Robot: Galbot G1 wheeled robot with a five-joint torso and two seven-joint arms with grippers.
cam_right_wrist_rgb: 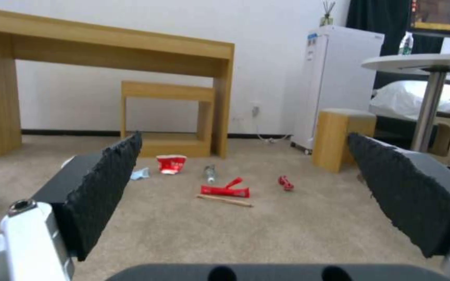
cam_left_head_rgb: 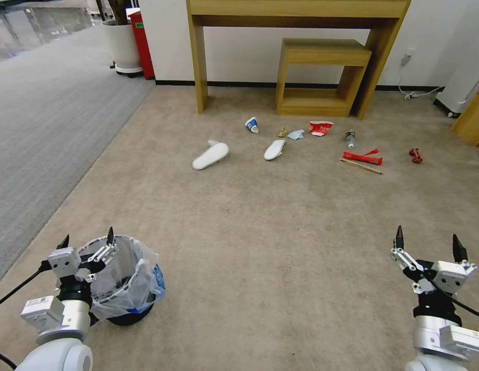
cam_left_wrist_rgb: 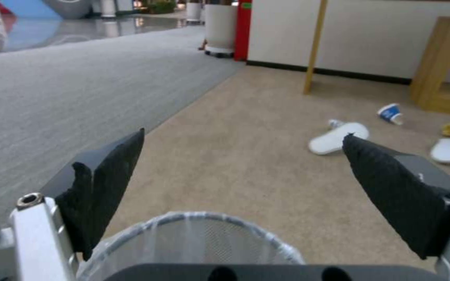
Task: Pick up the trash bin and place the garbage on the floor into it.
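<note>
Carpet floor [cam_left_head_rgb: 280, 247], beige, grey strip along 9–11 o'clock in head view. Wooden desk [cam_left_head_rgb: 296, 10] against the wall at 12 o'clock, smaller wooden shelf unit [cam_left_head_rgb: 322, 77] under it

Trash bin [cam_left_head_rgb: 127, 288] at 7 o'clock on the floor, black, clear bag liner with blue patch, upright. Left pincer [cam_left_head_rgb: 86, 240] right over its near-left rim, fingers wide apart, holding nothing; left wrist view has the bag-lined rim [cam_left_wrist_rgb: 193, 234] just below and between the spread fingers [cam_left_wrist_rgb: 111, 171], can't tell if either touches it

Right pincer [cam_left_head_rgb: 429, 238] at 5 o'clock, above bare carpet, wide open, nothing in it, well apart from the bin

Garbage in a loose row near 12–1 o'clock in front of the desk, all well apart from the bin:
- white slipper [cam_left_head_rgb: 210, 155], leftmost
- second white slipper [cam_left_head_rgb: 274, 150]
- crushed red-white bowl [cam_left_head_rgb: 321, 128]
- red wrapper [cam_left_head_rgb: 362, 157], wooden stick [cam_left_head_rgb: 361, 166] just beside it on the near side
- blue-white paper cup [cam_left_head_rgb: 252, 124], on its side
- pale blue mask [cam_left_head_rgb: 295, 135]
- small bottle [cam_left_head_rgb: 350, 138]
- small red wrapper [cam_left_head_rgb: 415, 155], rightmost
- small yellowish scrap [cam_left_head_rgb: 282, 133], can't tell what it is
</note>
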